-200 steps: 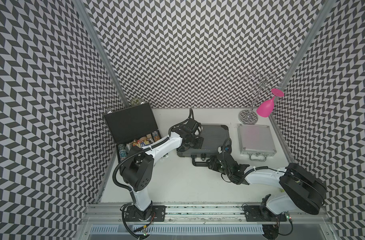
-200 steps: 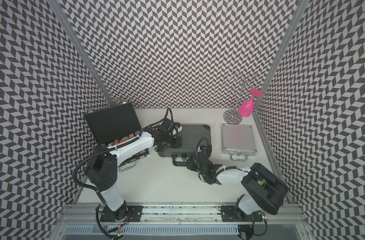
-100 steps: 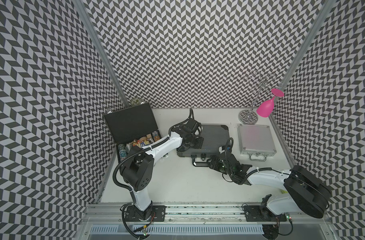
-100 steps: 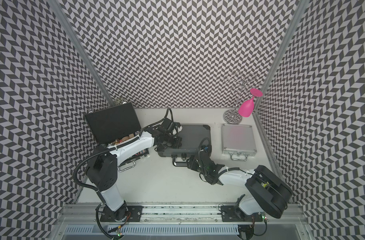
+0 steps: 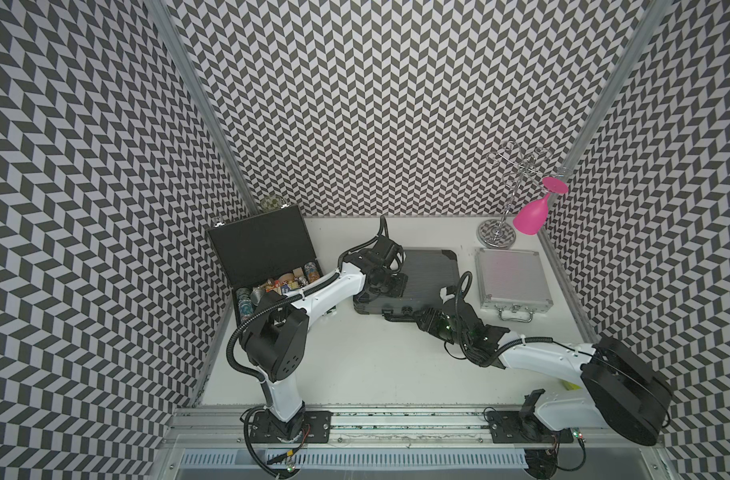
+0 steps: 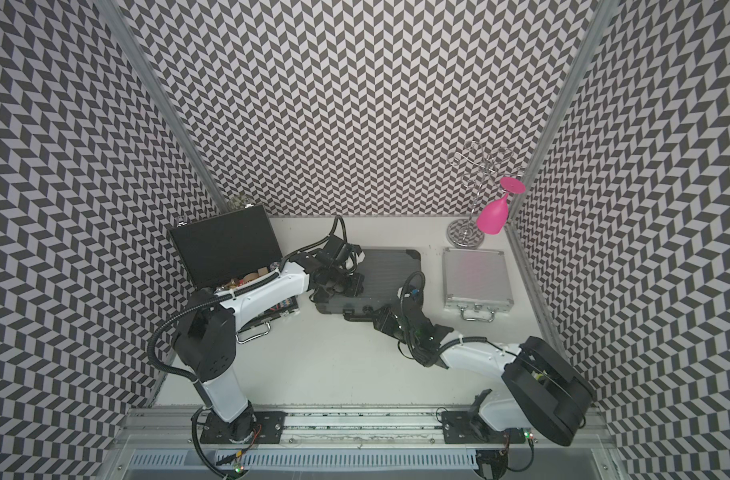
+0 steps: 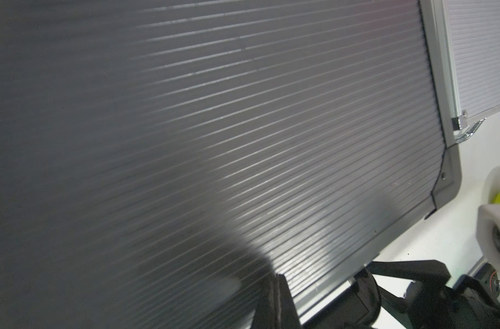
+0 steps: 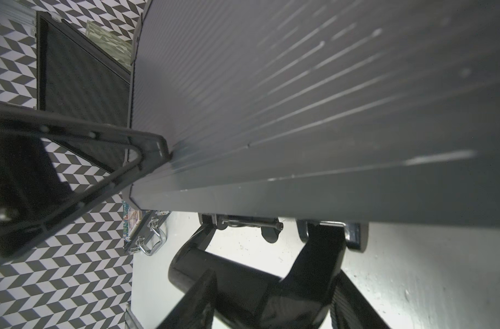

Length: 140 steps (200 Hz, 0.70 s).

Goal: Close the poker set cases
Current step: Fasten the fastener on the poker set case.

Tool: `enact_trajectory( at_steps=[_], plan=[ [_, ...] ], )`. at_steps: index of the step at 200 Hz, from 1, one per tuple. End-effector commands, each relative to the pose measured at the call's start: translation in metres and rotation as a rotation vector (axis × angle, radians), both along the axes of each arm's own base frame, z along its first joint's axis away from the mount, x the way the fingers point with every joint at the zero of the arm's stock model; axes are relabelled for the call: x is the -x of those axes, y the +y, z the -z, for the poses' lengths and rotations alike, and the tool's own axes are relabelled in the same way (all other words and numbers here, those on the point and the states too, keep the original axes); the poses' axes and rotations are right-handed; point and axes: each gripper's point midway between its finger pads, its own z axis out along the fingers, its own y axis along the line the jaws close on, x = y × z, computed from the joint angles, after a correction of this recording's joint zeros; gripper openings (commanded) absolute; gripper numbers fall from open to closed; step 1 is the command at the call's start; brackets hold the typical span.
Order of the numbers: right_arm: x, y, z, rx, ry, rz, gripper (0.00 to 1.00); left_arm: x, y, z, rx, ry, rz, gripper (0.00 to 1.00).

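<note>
Three poker set cases lie on the white table. The flat black case [image 5: 259,245] at the left stands open, lid upright, chips [image 5: 280,282] showing. The ribbed dark grey case [image 5: 429,270] in the middle lies with its lid down. So does the silver case [image 5: 510,276] on the right. My left gripper [image 5: 391,286] is shut, its tips [image 7: 278,277] resting on the grey lid near its front left. My right gripper [image 5: 421,322] is low at the grey case's front, jaws apart around the black handle [image 8: 243,273]. Whether they clamp the handle I cannot see.
A chrome stand [image 5: 496,239] with a pink glass [image 5: 531,216] hanging upside down is at the back right, behind the silver case. A clear glass [image 5: 271,203] sits behind the black case's lid. Patterned walls close three sides; a metal rail [image 5: 396,415] runs along the front.
My right arm's elbow has swung to the right and lower while its gripper stayed at the grey case's handle. The left arm and the cases have not moved.
</note>
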Motion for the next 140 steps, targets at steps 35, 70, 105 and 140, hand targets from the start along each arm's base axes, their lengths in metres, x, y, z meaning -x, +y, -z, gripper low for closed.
enact_trajectory(
  at_steps=[35, 70, 105, 140],
  plan=[
    [-0.022, 0.024, -0.071, -0.180, -0.187, -0.006, 0.62, 0.030, 0.023, 0.052, -0.158, 0.161, 0.004, 0.00],
    [-0.021, 0.028, -0.080, -0.199, -0.200, -0.026, 0.62, 0.030, 0.024, 0.053, -0.163, 0.161, 0.004, 0.00],
    [-0.018, 0.029, -0.093, -0.236, -0.212, -0.035, 0.62, 0.031, 0.023, 0.054, -0.158, 0.165, 0.001, 0.00],
    [-0.015, 0.032, -0.096, -0.269, -0.206, -0.049, 0.62, 0.030, 0.022, 0.054, -0.151, 0.162, -0.001, 0.00]
  ],
)
